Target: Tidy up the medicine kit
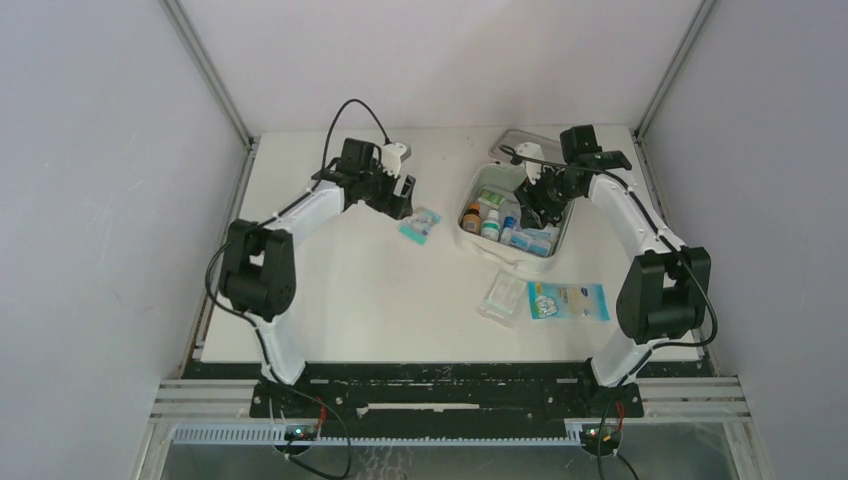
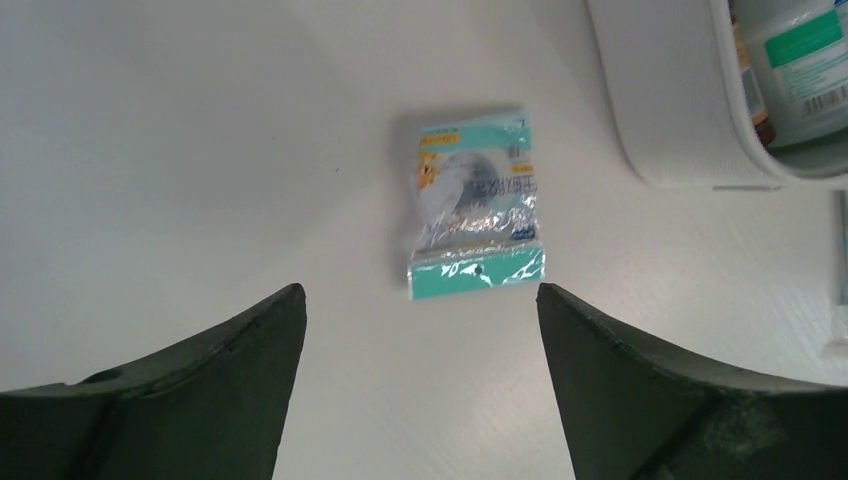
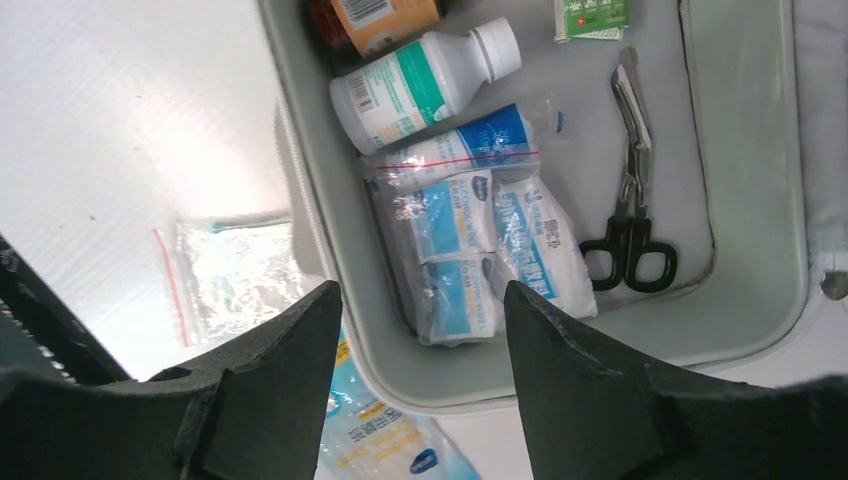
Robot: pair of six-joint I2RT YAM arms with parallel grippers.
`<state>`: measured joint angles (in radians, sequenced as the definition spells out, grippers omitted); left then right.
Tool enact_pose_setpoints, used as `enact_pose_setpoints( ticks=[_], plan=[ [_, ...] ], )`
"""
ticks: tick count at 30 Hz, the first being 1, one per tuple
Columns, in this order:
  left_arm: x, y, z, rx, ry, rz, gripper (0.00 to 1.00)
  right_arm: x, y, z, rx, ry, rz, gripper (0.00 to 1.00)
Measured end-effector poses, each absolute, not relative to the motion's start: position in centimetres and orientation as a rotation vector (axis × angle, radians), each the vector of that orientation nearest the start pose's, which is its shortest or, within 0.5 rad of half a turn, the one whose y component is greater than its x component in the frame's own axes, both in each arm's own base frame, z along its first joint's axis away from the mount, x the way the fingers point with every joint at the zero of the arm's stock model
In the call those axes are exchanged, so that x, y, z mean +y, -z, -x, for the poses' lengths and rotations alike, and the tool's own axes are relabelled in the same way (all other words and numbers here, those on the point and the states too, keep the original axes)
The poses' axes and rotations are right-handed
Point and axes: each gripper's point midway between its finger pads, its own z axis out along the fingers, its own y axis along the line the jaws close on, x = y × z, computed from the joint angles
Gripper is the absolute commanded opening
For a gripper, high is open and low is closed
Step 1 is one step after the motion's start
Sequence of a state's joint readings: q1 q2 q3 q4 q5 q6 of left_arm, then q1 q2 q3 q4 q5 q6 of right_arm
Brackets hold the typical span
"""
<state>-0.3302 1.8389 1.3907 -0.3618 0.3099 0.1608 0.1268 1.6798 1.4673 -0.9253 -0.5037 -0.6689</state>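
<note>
The medicine kit (image 1: 478, 183) lies open at the back right, lid hinged back; its wall also shows in the left wrist view (image 2: 660, 110) and the right wrist view (image 3: 760, 200). Inside are a white bottle (image 3: 420, 85), blue-and-white packets (image 3: 490, 240), black-handled scissors (image 3: 632, 190) and a brown bottle (image 3: 375, 15). My right gripper (image 3: 420, 295) is open and empty above the kit's near end. My left gripper (image 2: 420, 300) is open and empty, hovering just short of a small teal packet (image 2: 476, 205) that lies on the table (image 1: 419, 226) left of the kit.
A clear zip bag (image 1: 503, 297) and a blue-and-white packet (image 1: 568, 301) lie on the table in front of the kit; both show in the right wrist view, the bag (image 3: 230, 270) and the packet (image 3: 385, 435). Metal frame posts stand at the back corners.
</note>
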Motion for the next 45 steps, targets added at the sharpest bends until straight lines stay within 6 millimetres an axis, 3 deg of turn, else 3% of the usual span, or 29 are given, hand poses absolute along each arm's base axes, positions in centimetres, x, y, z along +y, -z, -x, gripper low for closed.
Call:
enact_pose_setpoints(
  ticks=[6,12,22,33,45],
  plan=[
    [-22.3,-9.3,-45.4,2.327,0.584,-0.68,0.73,11.5,-17.6,-34.8,2.276,-0.531,1.053,0.59],
    [-23.5,-7.1,-46.0,2.389,0.665,-0.652,0.62,11.8,-19.2,-32.8,2.247,-0.562,1.03,0.58],
    [-24.1,-4.7,-45.7,2.463,0.727,-0.633,0.49,11.9,-17.5,-31.2,2.3,-0.617,1.018,0.56],
    [-24.2,-3.6,-45.3,2.494,0.748,-0.624,0.32,12.3,-17.5,-31.0,2.297,-0.652,1.011,0.53],
    [-24.9,-3.9,-44.8,2.494,0.819,-0.611,0.01,12.6,-17.6,-30.9,2.304,-0.663,0.998,0.52]
  ],
)
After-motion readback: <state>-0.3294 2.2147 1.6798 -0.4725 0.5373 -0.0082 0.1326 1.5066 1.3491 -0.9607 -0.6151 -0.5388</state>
